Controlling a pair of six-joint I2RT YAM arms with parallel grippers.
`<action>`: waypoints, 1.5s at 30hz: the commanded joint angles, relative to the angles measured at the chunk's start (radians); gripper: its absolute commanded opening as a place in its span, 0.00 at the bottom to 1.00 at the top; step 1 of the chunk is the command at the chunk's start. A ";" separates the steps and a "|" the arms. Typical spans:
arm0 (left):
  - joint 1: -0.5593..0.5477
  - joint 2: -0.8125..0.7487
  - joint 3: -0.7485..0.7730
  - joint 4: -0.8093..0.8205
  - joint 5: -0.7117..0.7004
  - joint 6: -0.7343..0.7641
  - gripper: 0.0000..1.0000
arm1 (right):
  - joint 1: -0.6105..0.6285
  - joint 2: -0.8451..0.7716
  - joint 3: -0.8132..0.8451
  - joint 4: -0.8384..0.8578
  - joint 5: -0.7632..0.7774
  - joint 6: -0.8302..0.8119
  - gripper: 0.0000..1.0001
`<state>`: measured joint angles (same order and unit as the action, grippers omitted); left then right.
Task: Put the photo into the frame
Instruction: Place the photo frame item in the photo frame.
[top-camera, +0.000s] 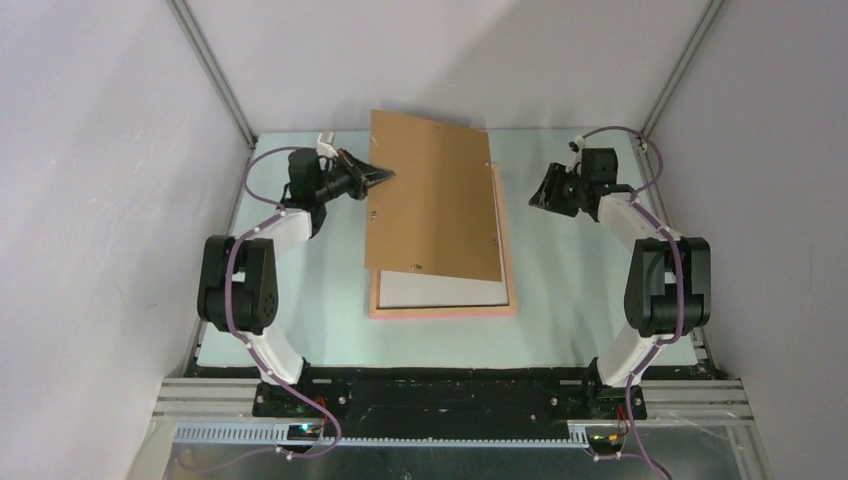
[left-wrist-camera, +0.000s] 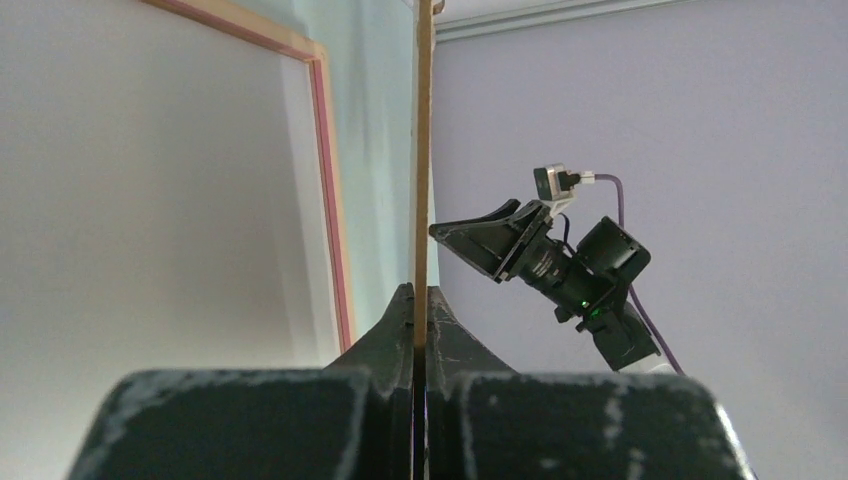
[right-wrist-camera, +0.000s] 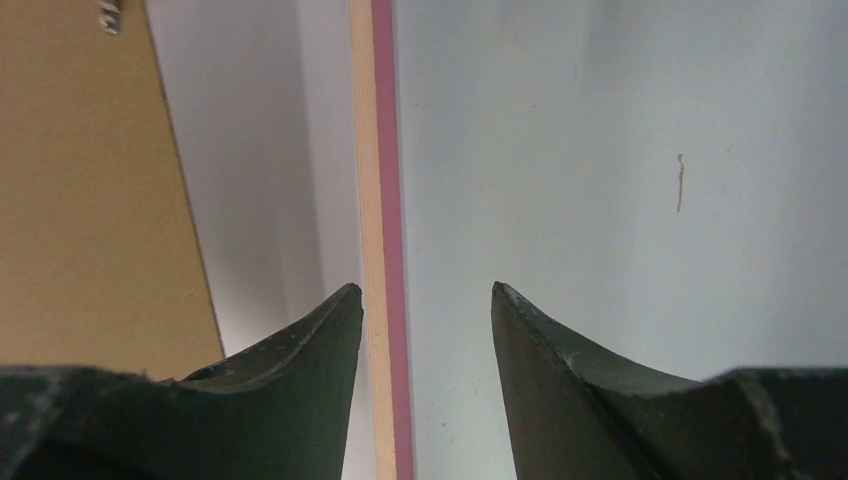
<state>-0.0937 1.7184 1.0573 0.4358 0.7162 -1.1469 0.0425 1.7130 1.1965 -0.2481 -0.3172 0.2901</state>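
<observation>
Frame (top-camera: 442, 312) of salmon pink lies flat at the middle of the pale table (top-camera: 300, 300), long sides running away from the arms. Inside its near end sits the photo (top-camera: 440, 290), showing only a plain white surface, with no print visible.

Over the rest of the frame lies the brown backing board (top-camera: 435, 195), turned slightly askew to it. The board's far edge passes beyond the frame's far rail, and its near edge crosses above the photo. The board is lifted clear of the frame on its left side. A small metal tab sits on the board near its near edge.

At the frame's left side, toward its far end, the left gripper (top-camera: 383, 178) is clamped on the board's left edge. Its wrist view shows the thin brown sheet pinched edge-on between the closed fingers (left-wrist-camera: 395, 320).

Off the frame's right side, the right gripper (top-camera: 538, 198) is not touching the board and holds nothing, its jaws parted. In its wrist view the frame's right rail runs past the gap between them, with the board's edge off to one side.
</observation>
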 joint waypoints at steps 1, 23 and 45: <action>-0.024 0.008 -0.014 0.147 0.027 -0.053 0.00 | -0.027 -0.015 0.003 0.046 -0.090 -0.034 0.55; -0.052 0.023 -0.125 0.164 -0.057 -0.033 0.00 | -0.110 -0.048 -0.080 0.126 -0.263 -0.065 0.49; -0.073 0.090 -0.086 0.151 -0.054 0.001 0.00 | -0.118 -0.044 -0.089 0.136 -0.253 -0.120 0.50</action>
<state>-0.1516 1.8088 0.9199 0.5144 0.6350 -1.1423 -0.0700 1.7065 1.1099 -0.1429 -0.5686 0.1967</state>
